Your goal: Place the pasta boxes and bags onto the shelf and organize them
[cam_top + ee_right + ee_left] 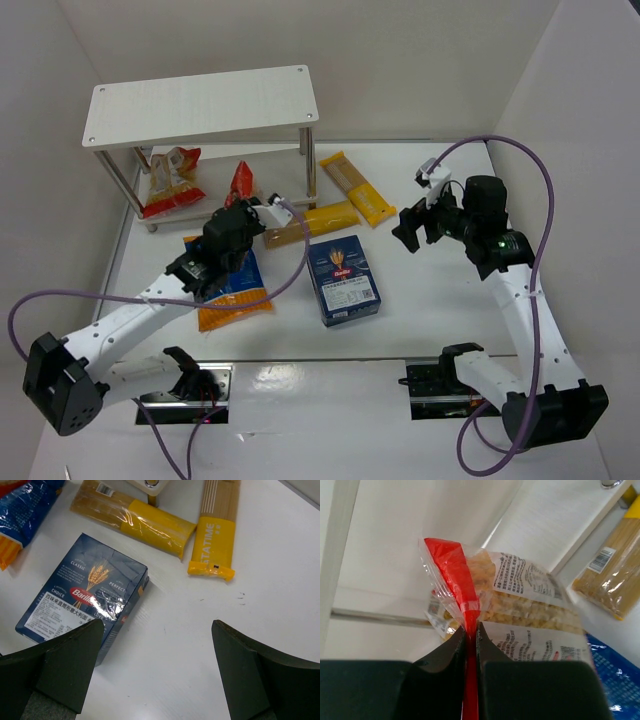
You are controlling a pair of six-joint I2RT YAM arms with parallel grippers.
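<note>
The white shelf (205, 105) stands at the back left. A clear red-edged bag (172, 182) lies under its top board. My left gripper (250, 205) is shut on the red edge of a second clear bag (241, 182) and holds it in front of the shelf. In the left wrist view the fingers (470, 630) pinch that bag's (520, 600) red seam. The dark blue pasta box (343, 278) lies mid-table. My right gripper (420, 228) is open and empty, above bare table right of the box (85, 590); its jaws (157, 625) stand wide apart.
A blue-and-orange bag (232, 290) lies under my left arm. Two yellow spaghetti bags (312, 222) (357, 187) lie by the shelf's right front leg (310, 160). They also show in the right wrist view (135, 522) (215, 530). White walls enclose the table.
</note>
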